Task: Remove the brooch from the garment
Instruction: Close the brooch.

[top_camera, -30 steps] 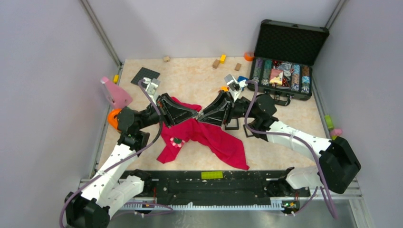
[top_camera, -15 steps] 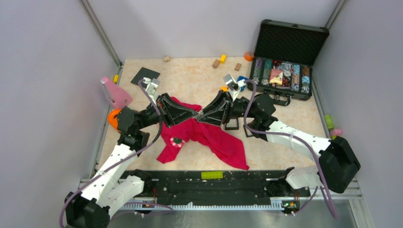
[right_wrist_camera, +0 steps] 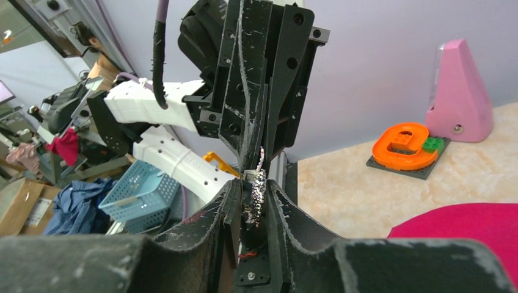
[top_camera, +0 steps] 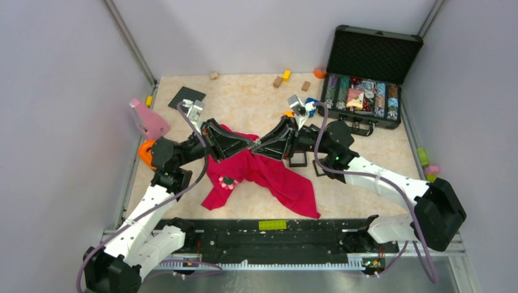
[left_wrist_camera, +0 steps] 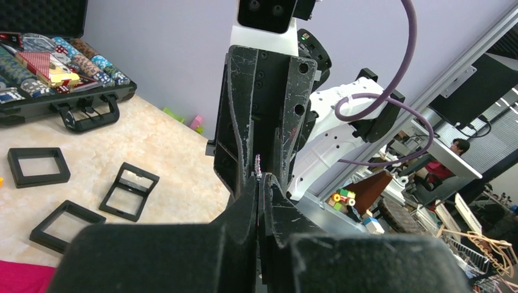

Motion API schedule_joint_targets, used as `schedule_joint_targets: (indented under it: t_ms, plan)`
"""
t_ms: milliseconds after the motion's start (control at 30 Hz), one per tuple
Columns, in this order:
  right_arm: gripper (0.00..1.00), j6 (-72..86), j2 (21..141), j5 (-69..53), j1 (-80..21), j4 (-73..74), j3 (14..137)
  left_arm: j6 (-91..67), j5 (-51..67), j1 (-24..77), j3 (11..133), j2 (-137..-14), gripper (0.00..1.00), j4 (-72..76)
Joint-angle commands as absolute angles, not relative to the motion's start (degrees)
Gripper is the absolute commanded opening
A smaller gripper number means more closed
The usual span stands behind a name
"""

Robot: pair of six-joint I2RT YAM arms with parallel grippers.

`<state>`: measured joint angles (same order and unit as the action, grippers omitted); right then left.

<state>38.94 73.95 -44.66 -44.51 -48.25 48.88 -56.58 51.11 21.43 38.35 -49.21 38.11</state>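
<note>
A magenta garment [top_camera: 278, 177] lay crumpled and spread across the middle of the beige tabletop [top_camera: 244, 101], one long flap trailing toward the near right. The brooch [top_camera: 228, 181], a small round flower with pink-and-white scalloped petals and a dark centre, sat flat on the garment's lower left part, near its left edge.

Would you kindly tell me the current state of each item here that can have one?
left gripper: shut
right gripper: closing on a small glittery piece
garment: lying crumpled on the table
brooch: on the garment, not yet removed
case: lid open
</note>
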Motion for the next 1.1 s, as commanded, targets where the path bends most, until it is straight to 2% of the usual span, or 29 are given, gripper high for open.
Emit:
schedule_joint_targets:
  t_ms: [0, 533, 733, 1067]
  plan:
    - [0.21, 37.3, 72.0, -39.1, -44.8, -47.4, 50.1, -56.3, 52.3, 21.7, 39.0, -47.5, 0.0, 40.1]
    - [0.12, 40.4, 72.4, -36.5, -44.7, -49.5, 49.3, -56.0, 52.1, 21.7, 38.6, -46.4, 0.0, 40.5]
    - [0.06, 41.5, 72.1, -35.5, -44.4, -50.2, 48.9, -56.0, 52.1, 21.7, 38.3, -46.3, 0.0, 41.1]
    - [0.06, 42.1, 70.7, -33.5, -43.4, -51.2, 47.3, -55.8, 51.1, 21.7, 38.1, -45.6, 0.0, 41.0]
